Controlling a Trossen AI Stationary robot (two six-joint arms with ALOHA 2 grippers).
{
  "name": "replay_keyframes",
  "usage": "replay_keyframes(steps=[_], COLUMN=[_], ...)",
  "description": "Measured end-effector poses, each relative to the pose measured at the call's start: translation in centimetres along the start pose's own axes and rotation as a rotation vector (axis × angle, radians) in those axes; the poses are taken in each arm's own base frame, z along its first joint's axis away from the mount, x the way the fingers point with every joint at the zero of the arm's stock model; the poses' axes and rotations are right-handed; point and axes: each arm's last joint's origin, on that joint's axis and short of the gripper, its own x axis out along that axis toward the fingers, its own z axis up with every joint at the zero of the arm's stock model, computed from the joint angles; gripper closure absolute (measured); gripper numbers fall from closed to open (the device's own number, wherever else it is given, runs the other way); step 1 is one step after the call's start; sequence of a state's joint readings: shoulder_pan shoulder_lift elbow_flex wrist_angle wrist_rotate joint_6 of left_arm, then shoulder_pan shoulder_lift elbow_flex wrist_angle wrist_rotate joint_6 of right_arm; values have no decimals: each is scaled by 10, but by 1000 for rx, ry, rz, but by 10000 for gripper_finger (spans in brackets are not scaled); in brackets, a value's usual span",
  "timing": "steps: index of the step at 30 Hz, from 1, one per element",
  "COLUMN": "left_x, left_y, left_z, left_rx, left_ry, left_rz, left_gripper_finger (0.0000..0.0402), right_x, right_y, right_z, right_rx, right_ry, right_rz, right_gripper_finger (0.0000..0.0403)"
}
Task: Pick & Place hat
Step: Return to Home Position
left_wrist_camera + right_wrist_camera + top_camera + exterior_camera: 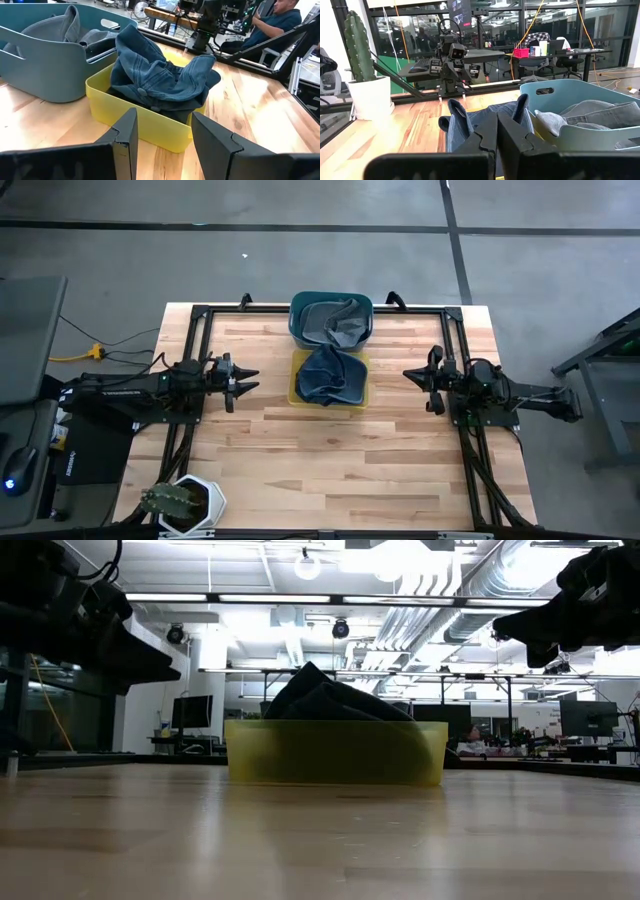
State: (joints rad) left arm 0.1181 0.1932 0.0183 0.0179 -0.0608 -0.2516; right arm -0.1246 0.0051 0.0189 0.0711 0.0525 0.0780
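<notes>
a heap of blue caps [330,375] fills the yellow bin [335,752] at the middle of the worktop [330,470], the denim mounded above the rim. just behind it, touching or nearly so, a teal bin [296,332] holds grey caps [335,320]. no cap shows on the bare boards, so the sorting looks done, with only the retreat of the arms to come.

the left hand [252,379] hangs over the worktop off the bin's left side, fingers apart and holding nothing. the right hand [410,374] faces it from the bin's right side, fingers together and likewise empty. the two point at one another along a line that runs straight through the yellow bin, which lies between them. neither is plainly the nearer, and both stand clear of its walls.

pulling each arm back along its own line, away from the centre, should keep the fingers off the raised denim and both bin rims.

a cactus [165,500] in a white pot stands at the worktop's near left corner, well apart from either arm. a seated person [280,20] shows in the room beyond.
</notes>
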Motion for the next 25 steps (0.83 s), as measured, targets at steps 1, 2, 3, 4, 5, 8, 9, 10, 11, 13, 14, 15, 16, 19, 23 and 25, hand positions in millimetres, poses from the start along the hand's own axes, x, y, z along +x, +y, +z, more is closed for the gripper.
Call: replay_keyframes(steps=[1, 2, 3, 4, 5, 8, 9, 10, 11, 13, 14, 15, 16, 19, 23, 25], left_x=[0, 0, 0, 0, 0, 0, 0, 0, 0, 0, 0, 0, 0, 0, 0, 0], left_y=[0, 0, 0, 0, 0, 0, 0, 0, 0, 0, 0, 0, 0, 0, 0, 0], left_z=[0, 0, 0, 0, 0, 0, 0, 0, 0, 0, 0, 0, 0, 0, 0, 0], left_rx=[0, 0, 0, 0, 0, 0, 0, 0, 0, 0, 0, 0, 0, 0, 0, 0], left_ry=[-1, -1, 0, 0, -1, -1, -1, -1, 0, -1, -1, 0, 0, 0, -1, 0], left_rz=[0, 0, 0, 0, -1, -1, -1, -1, 0, -1, -1, 0, -1, 0, -1, -1], left_gripper_finger=[270, 270, 270, 270, 270, 270, 270, 270, 270, 270, 270, 270, 270, 270, 270, 270], right_x=[0, 0, 0, 0, 0, 0, 0, 0, 0, 0, 0, 0, 0, 0, 0, 0], right_y=[0, 0, 0, 0, 0, 0, 0, 0, 0, 0, 0, 0, 0, 0, 0, 0], right_z=[0, 0, 0, 0, 0, 0, 0, 0, 0, 0, 0, 0, 0, 0, 0, 0], right_rx=[0, 0, 0, 0, 0, 0, 0, 0, 0, 0, 0, 0, 0, 0, 0, 0], right_ry=[0, 0, 0, 0, 0, 0, 0, 0, 0, 0, 0, 0, 0, 0, 0, 0], right_rz=[0, 0, 0, 0, 0, 0, 0, 0, 0, 0, 0, 0, 0, 0, 0, 0], right_gripper_finger=[399, 398, 397, 396, 396, 396, 397, 398, 398, 398, 397, 396, 395, 396, 398, 397])
